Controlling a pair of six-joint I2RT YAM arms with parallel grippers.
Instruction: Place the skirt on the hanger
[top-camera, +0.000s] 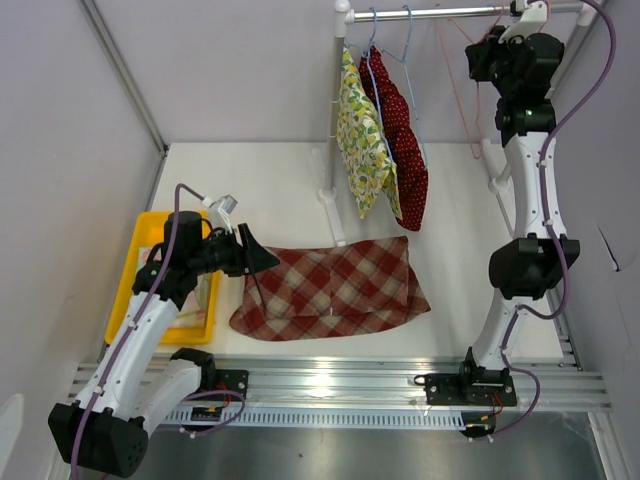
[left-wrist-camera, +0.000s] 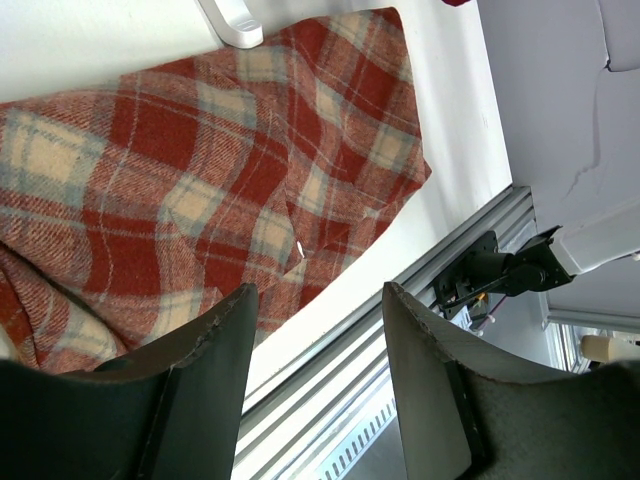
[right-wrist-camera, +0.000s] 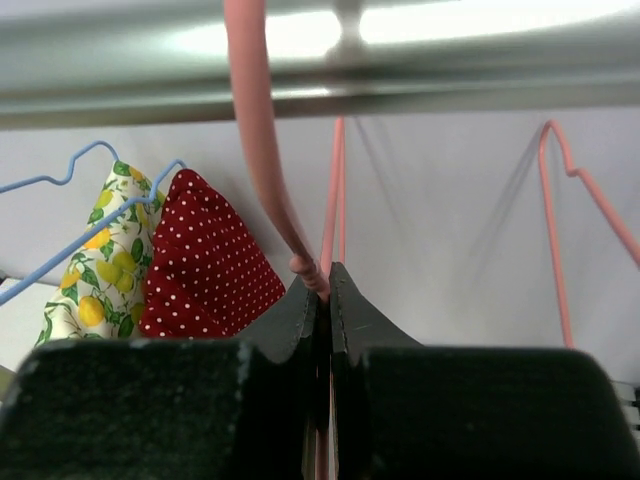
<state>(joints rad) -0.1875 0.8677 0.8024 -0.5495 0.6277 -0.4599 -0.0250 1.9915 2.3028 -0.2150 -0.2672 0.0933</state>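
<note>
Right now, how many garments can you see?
3: yellow lemon-print garment and red polka-dot garment hanging on the rail; red plaid skirt flat on the table. The yellow bin may hide more.

Plain pale grey walls (top-camera: 240, 70) closed in a flat white tabletop (top-camera: 280, 190) on three sides. A ribbed silver aluminium rail (top-camera: 340, 382) ran along its near edge. At the back stood a white-posted clothes rack (top-camera: 340, 30), its shiny metal crossbar (right-wrist-camera: 450, 50) catching bright light.
</note>
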